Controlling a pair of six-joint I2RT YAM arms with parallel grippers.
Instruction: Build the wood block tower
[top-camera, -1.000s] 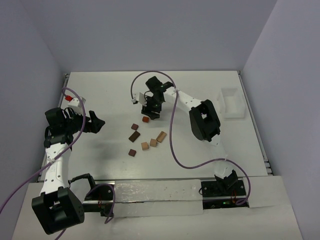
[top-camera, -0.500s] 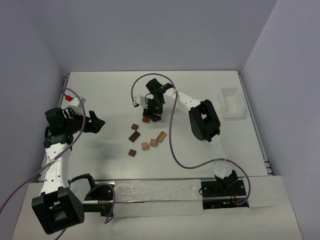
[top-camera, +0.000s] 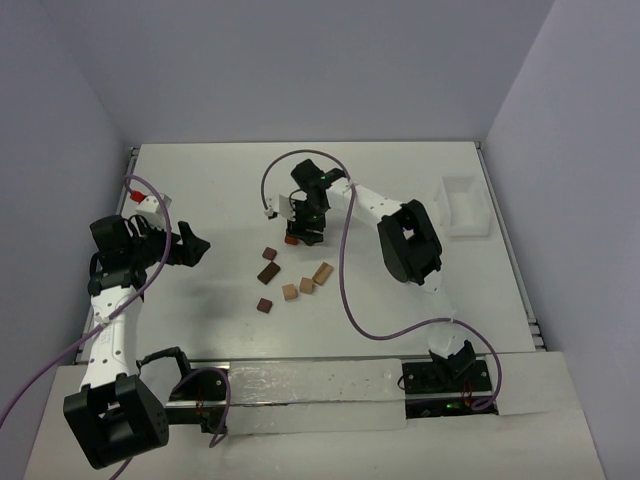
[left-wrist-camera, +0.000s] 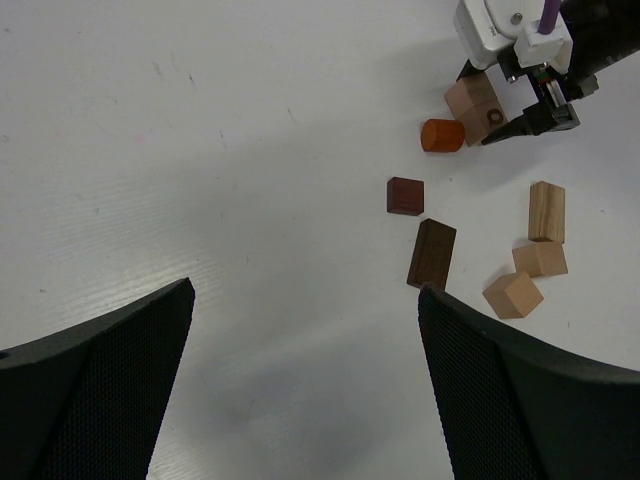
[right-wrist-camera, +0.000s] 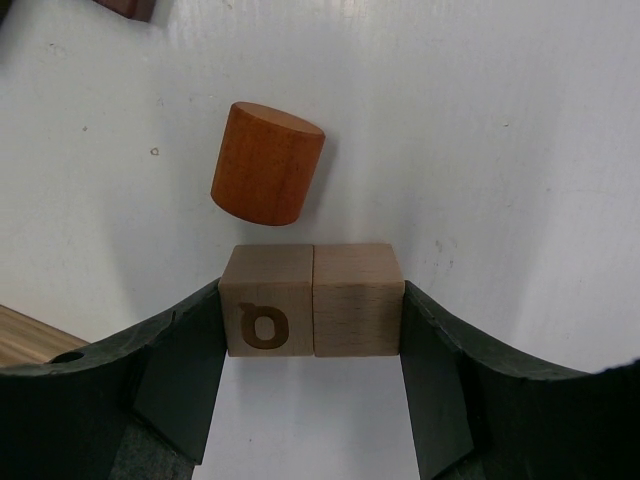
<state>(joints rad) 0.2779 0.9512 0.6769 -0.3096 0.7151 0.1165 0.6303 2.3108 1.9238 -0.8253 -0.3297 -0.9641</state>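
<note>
My right gripper (right-wrist-camera: 312, 300) is shut on two tan wood blocks (right-wrist-camera: 312, 298) pressed side by side between its fingers; one carries an engraved letter. In the top view this gripper (top-camera: 303, 224) is at mid-table. An orange-brown cylinder (right-wrist-camera: 266, 163) lies just beyond the pair, apart from them. Loose wood blocks lie nearer the arms: a dark cube (left-wrist-camera: 405, 195), a dark long block (left-wrist-camera: 431, 253) and three tan pieces (left-wrist-camera: 540, 259). My left gripper (left-wrist-camera: 305, 300) stands open over bare table, left of the blocks (top-camera: 195, 247). No tower is in view.
A clear plastic box (top-camera: 463, 205) sits at the table's right edge. Purple cables loop from both arms over the table (top-camera: 200, 190). One more dark cube (top-camera: 264, 305) lies nearest the arm bases.
The right wrist has shifted slightly over the same spot, still shut on the two tan blocks. The left arm and the loose blocks have not moved.
</note>
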